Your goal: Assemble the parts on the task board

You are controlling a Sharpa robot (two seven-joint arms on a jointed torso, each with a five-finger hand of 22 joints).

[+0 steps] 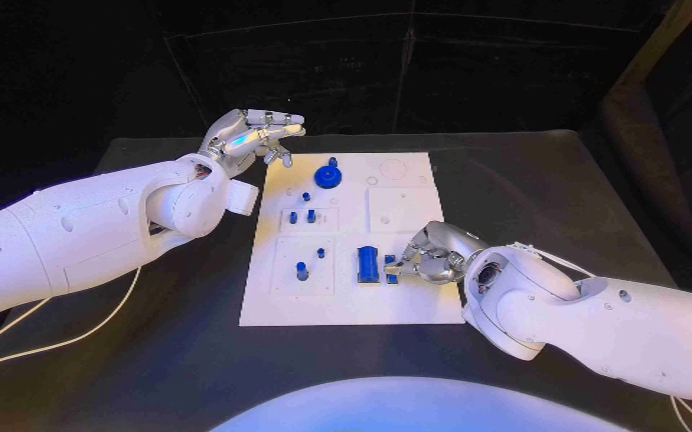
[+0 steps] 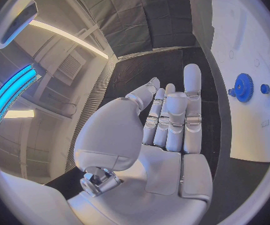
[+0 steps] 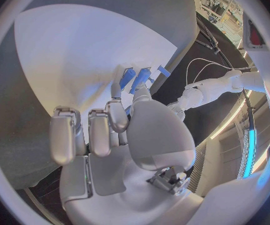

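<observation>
Lying in the middle of the black table, the white board is carrying several small blue parts. A blue gear is sitting near the board's far left corner, with a small blue peg just nearer than it and a pair of short pegs nearer still. Another peg is standing toward the board's near left, and a larger blue block is lying just right of it, close to the board's middle.

The right hand is hovering over the board at its near right, its fingers curling down toward a small blue piece just right of the block. The right wrist view is showing the fingertips in line with blue parts on the board, and the hand seems to be pinching a piece, though I cannot tell for certain.

The left hand is hovering off the board's far left corner, above the table, holding nothing, with its fingers stretching out nearly straight and lying close together. In the left wrist view the gear is showing beyond those fingers, well apart from them.
</observation>
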